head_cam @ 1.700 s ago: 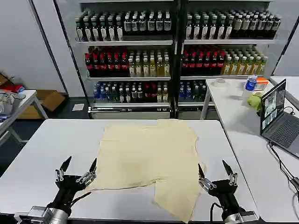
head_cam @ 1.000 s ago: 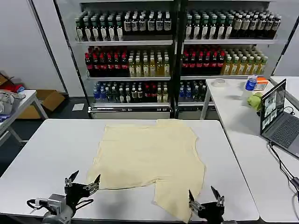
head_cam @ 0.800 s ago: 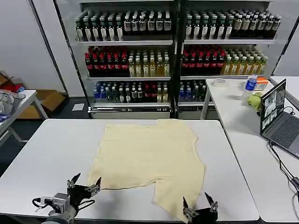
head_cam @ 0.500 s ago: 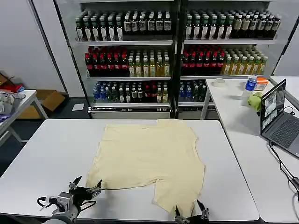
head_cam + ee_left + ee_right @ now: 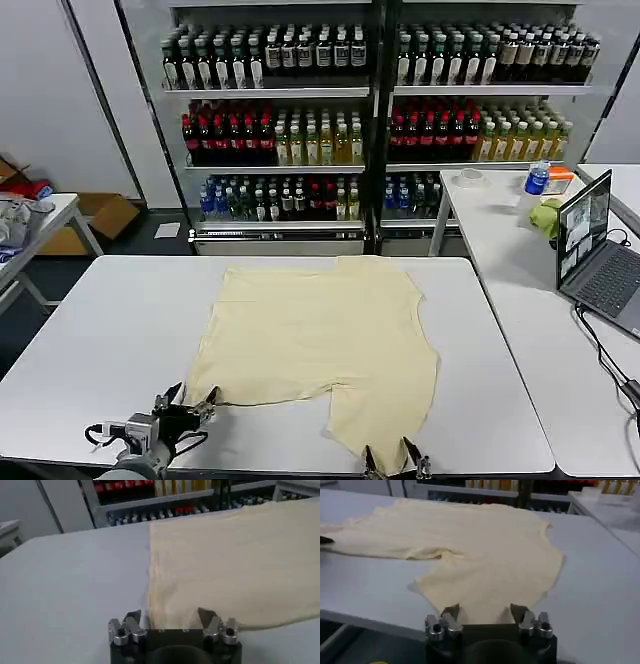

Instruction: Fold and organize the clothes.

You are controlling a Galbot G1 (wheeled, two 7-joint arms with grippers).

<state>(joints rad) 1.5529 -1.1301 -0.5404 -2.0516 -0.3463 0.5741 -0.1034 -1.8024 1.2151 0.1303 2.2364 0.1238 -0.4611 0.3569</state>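
Note:
The clothes are one cream T-shirt (image 5: 320, 340) spread flat on the white table (image 5: 100, 330), with a flap hanging toward the near edge at the right. My left gripper (image 5: 192, 402) is open, low at the table's near left, its fingers straddling the shirt's near left corner (image 5: 165, 615). At the near edge my right gripper (image 5: 392, 460) is open, with the tip of the shirt's near right flap (image 5: 485, 595) between its fingers. Neither gripper has closed on the cloth.
A second white table (image 5: 520, 260) at the right carries a laptop (image 5: 595, 255), a green cloth (image 5: 547, 215) and a bottle (image 5: 537, 180). Shelves of drink bottles (image 5: 370, 110) stand behind. Another table (image 5: 25, 225) with clutter sits at the far left.
Both grippers have dropped and pulled back toward the table's near edge. The right one slid left to the flap's tip; the left one lowered at the shirt's near left corner. The shirt has not moved.

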